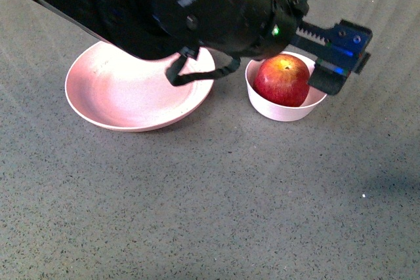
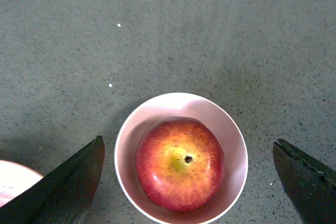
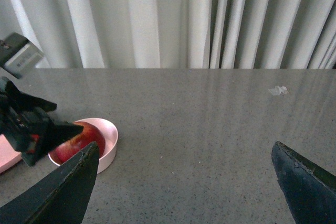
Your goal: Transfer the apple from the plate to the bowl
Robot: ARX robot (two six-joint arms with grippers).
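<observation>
Apple: one, round and glossy, dark red with a yellow patch round its stem; it sits inside the bowl, right of centre in the front view.
Bowl: one, small, deep, pale pink, matte, with sloping sides; just beside the plate, not touching it.
Plate: one, wide, shallow, pale pink, with a raised rim; left of centre, nothing on it.
Bench: grey speckled stone-like top, smooth.
My left claw: spread wide above the bowl, holding nothing; my black arm crosses the upper frame and hides the plate's far edge.
My right claw: spread wide, holding nothing, off to the side over bare bench.
Curtain: pale, pleated, behind the bench.
</observation>
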